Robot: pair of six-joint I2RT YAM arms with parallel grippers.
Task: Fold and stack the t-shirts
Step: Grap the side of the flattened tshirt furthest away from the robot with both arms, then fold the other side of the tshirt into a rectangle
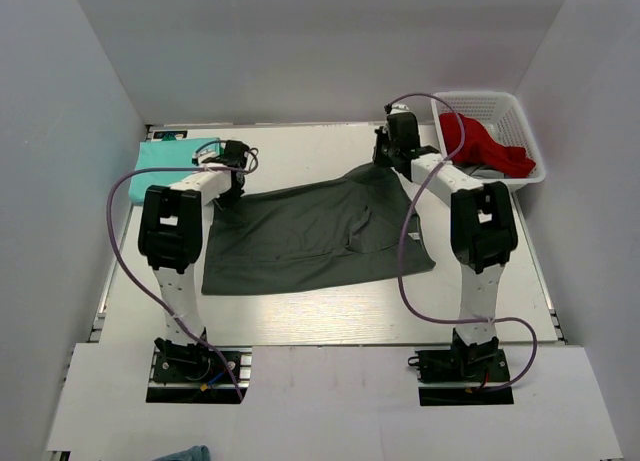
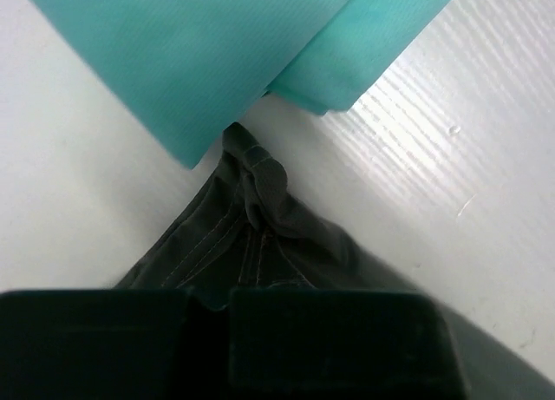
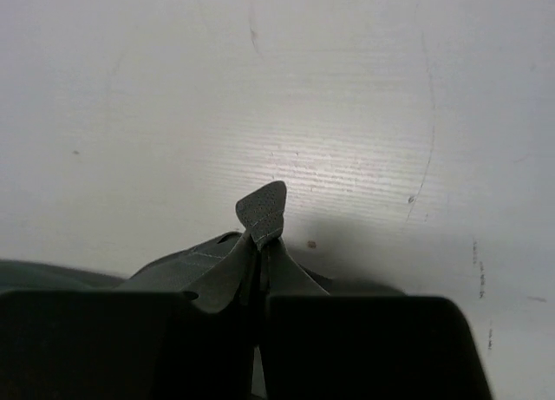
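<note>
The dark charcoal t-shirt (image 1: 310,233) lies spread across the middle of the table. My left gripper (image 1: 228,186) is shut on its far left corner (image 2: 260,218), right beside the folded mint-turquoise t-shirt (image 1: 160,159), which fills the top of the left wrist view (image 2: 217,53). My right gripper (image 1: 392,156) is shut on the shirt's far right corner; a small tip of cloth (image 3: 263,211) sticks out between the jaws well above the table. The cloth between the two grippers hangs slightly raised.
A white basket (image 1: 520,121) at the back right holds a red garment (image 1: 485,146) over something grey. White walls enclose the table on three sides. A bit of teal cloth (image 1: 185,453) lies at the near edge.
</note>
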